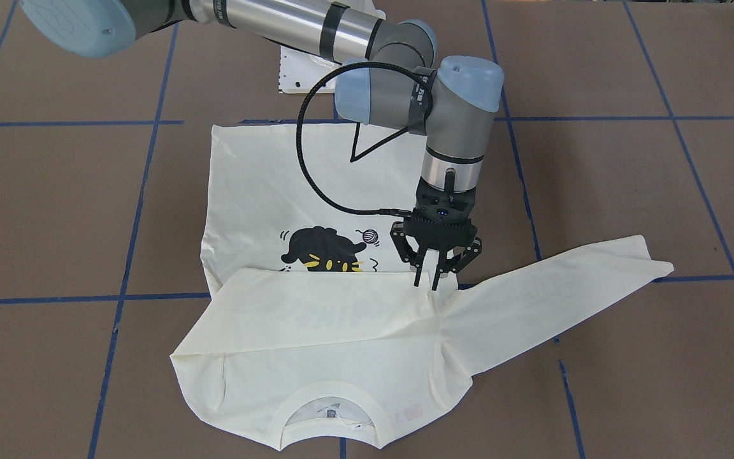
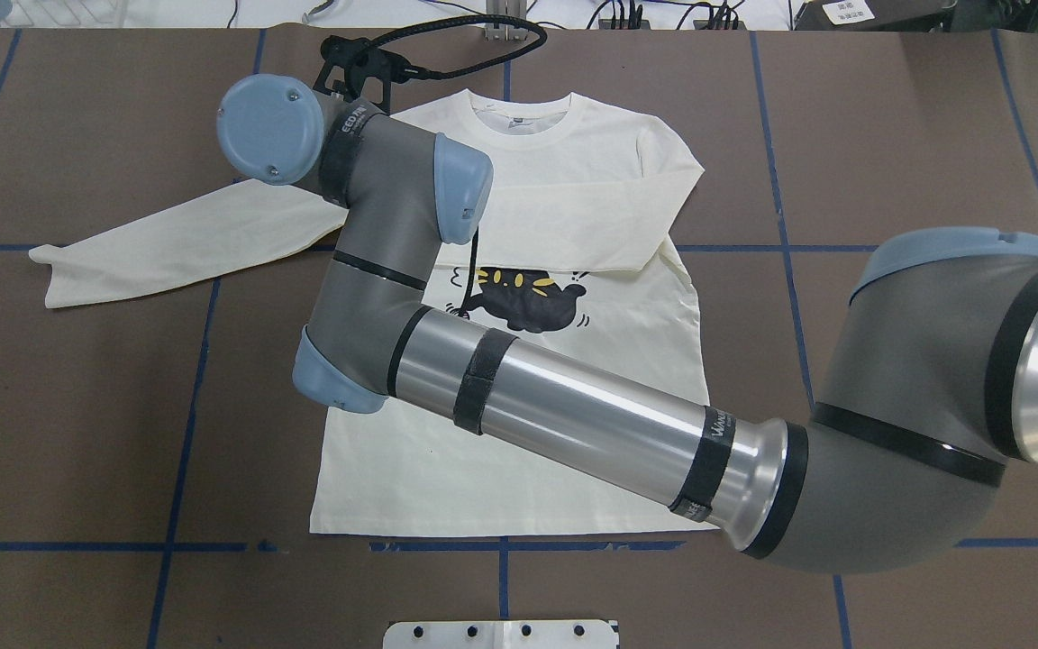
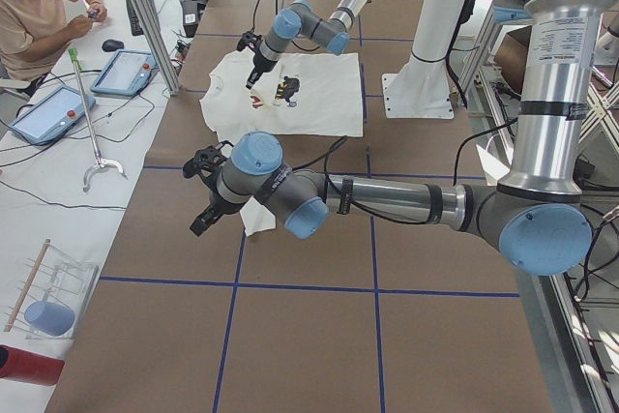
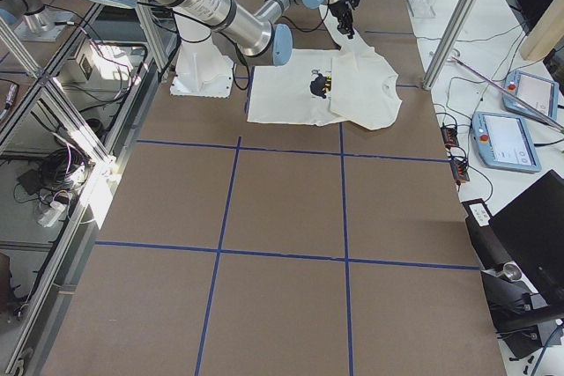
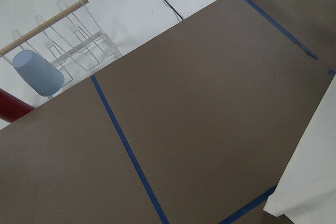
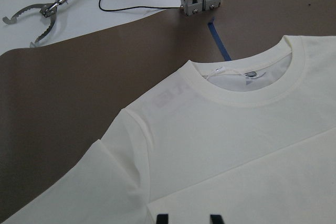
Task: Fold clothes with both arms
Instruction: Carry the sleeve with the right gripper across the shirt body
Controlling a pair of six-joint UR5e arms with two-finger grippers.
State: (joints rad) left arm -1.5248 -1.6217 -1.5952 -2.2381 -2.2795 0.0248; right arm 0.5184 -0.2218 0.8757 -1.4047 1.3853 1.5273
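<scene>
**Facing view:** The cream T-shirt lies flat and front up on the worktop, with its black cat print half showing. The folded sleeve lies across the chest between the cat print and the collar. The outstretched sleeve runs straight out from the shoulder, its cuff well away from the print. Brown worktop crossed by blue tape lines shows on every side of the shirt. My right arm comes in over the hem. My right gripper points down at a tilt just beside the cat print, at the folded sleeve's edge, with its fingers a little apart.

**Overhead view:** My right arm crosses the shirt on the hem side of the cat print. Its elbow bends beside the print and its wrist hides part of the gripper.

**Left-end view:** My left arm stretches level and low, far from the cat print. My left gripper hangs over the worktop near the cuff. It is spread wide.

**Right-end view:** A wide run of taped worktop lies between this end and the shirt.

**Left wrist view:** Brown worktop fills most of the view, with cream sleeve at the lower right corner.

**Right wrist view:** The collar and its label show, and my two fingertips stand apart with cream cloth visible between them.
</scene>
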